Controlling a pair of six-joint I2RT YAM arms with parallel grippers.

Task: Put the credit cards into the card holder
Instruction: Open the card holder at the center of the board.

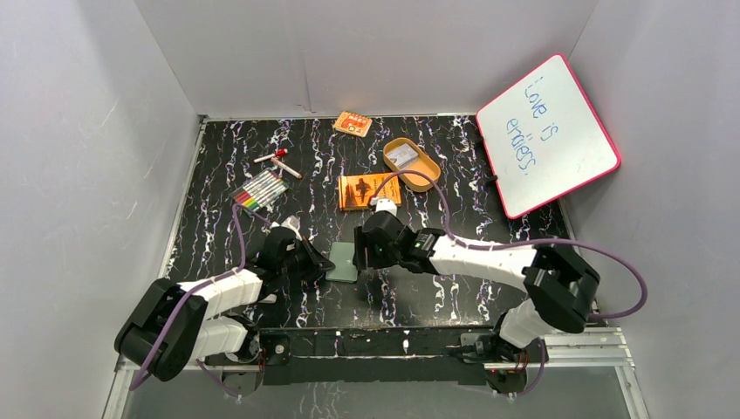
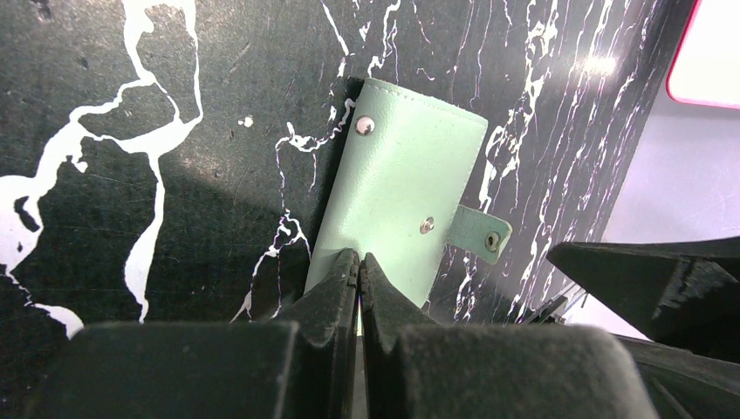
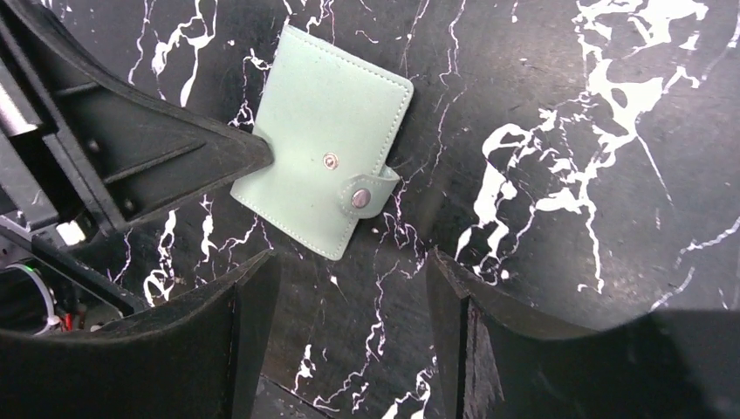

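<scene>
The card holder (image 1: 343,261), a pale grey-green wallet, lies closed on the black marbled table between my two grippers. It also shows in the left wrist view (image 2: 401,183) and the right wrist view (image 3: 323,131), with its snap tab (image 3: 366,194) on the edge facing the right gripper. My left gripper (image 2: 359,260) is shut, its tips pressing on top of the holder near its left edge; a pale sliver shows between the fingers. My right gripper (image 3: 349,288) is open and empty, just beside the tab edge and not touching it. No credit card shows plainly.
An orange book (image 1: 368,190) lies behind the grippers. A tan oval tin (image 1: 411,163) holds something grey. A small orange card-like thing (image 1: 352,123) lies at the back. Coloured markers (image 1: 262,189) and a red pen (image 1: 277,155) lie left. A whiteboard (image 1: 547,135) leans at the right.
</scene>
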